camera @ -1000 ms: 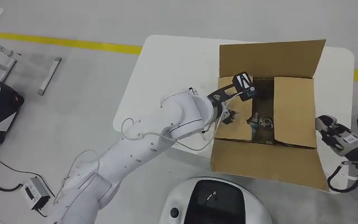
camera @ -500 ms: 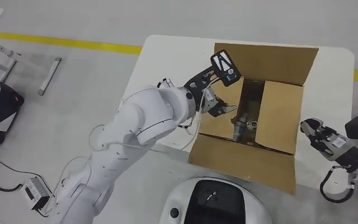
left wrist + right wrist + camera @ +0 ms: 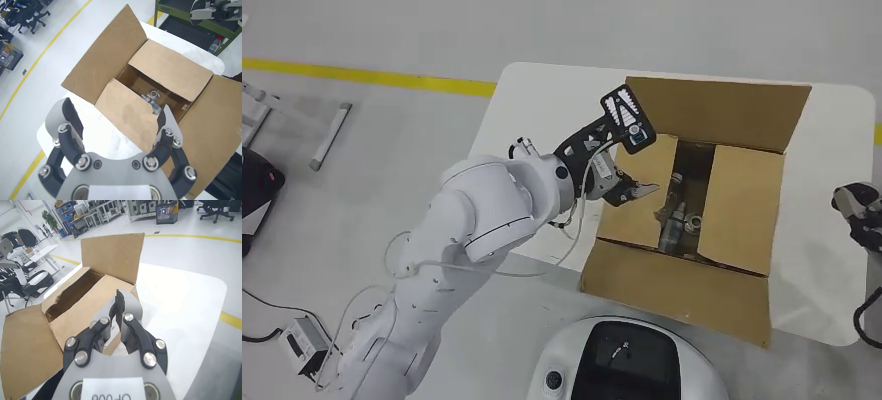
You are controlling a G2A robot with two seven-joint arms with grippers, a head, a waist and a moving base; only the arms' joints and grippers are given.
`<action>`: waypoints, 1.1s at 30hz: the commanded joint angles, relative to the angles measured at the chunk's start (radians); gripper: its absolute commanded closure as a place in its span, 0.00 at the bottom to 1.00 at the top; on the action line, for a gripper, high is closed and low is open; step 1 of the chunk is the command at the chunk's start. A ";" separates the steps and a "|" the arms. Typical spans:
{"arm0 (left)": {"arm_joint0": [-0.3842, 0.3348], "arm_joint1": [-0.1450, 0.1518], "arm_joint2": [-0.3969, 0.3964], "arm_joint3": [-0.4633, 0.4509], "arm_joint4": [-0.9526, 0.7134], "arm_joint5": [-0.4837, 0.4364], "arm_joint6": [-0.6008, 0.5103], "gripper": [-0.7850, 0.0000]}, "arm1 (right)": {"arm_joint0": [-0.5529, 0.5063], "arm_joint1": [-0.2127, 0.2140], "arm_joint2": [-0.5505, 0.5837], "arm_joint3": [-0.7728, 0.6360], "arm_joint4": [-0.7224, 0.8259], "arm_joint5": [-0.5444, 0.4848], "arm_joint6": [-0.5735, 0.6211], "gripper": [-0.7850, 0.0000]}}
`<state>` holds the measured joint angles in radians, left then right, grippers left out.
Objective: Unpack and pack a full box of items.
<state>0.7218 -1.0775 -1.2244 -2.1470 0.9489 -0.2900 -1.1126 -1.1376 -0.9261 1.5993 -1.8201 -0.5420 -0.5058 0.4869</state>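
Observation:
A brown cardboard box (image 3: 752, 200) stands on the white table (image 3: 532, 110) with its outer flaps spread and two inner flaps half down. Through the gap I see metal parts (image 3: 679, 215), among them a round flanged fitting (image 3: 152, 94) and a small bottle-like piece (image 3: 156, 108). My left gripper (image 3: 642, 189) hangs open above the box's left inner flap (image 3: 128, 115), nothing between its fingers (image 3: 72, 117). My right gripper (image 3: 118, 306) is shut and empty, off the box's right side near the table edge (image 3: 854, 203).
The tall far flap (image 3: 113, 255) stands upright behind the opening. Bare table lies left of the box (image 3: 105, 140) and to its right (image 3: 179, 298). A green rack (image 3: 189, 26) and office chairs are in the room beyond.
The box slid left on the table a second ago. My left gripper has drawn back left, off the opening. The right gripper has risen at the right edge.

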 commanded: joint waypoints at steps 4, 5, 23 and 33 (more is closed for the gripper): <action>0.017 0.005 0.008 -0.028 0.048 -0.067 0.032 0.00 | -0.007 0.000 -0.006 -0.006 0.000 -0.008 -0.003 1.00; 0.028 0.007 0.010 -0.043 0.069 -0.097 0.041 0.00 | -0.011 0.000 -0.006 -0.005 0.001 -0.008 -0.004 1.00; 0.387 0.074 -0.295 -0.195 0.022 -0.558 0.218 0.00 | -0.037 0.001 -0.016 -0.008 0.011 -0.011 -0.004 1.00; 0.390 0.075 -0.298 -0.196 0.038 -0.552 0.220 0.00 | -0.024 0.001 -0.027 -0.011 0.008 -0.013 -0.002 1.00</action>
<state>1.1093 -1.0033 -1.5201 -2.3421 0.9719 -0.8468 -0.8941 -1.1618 -0.9249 1.5724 -1.8311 -0.5332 -0.5189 0.4851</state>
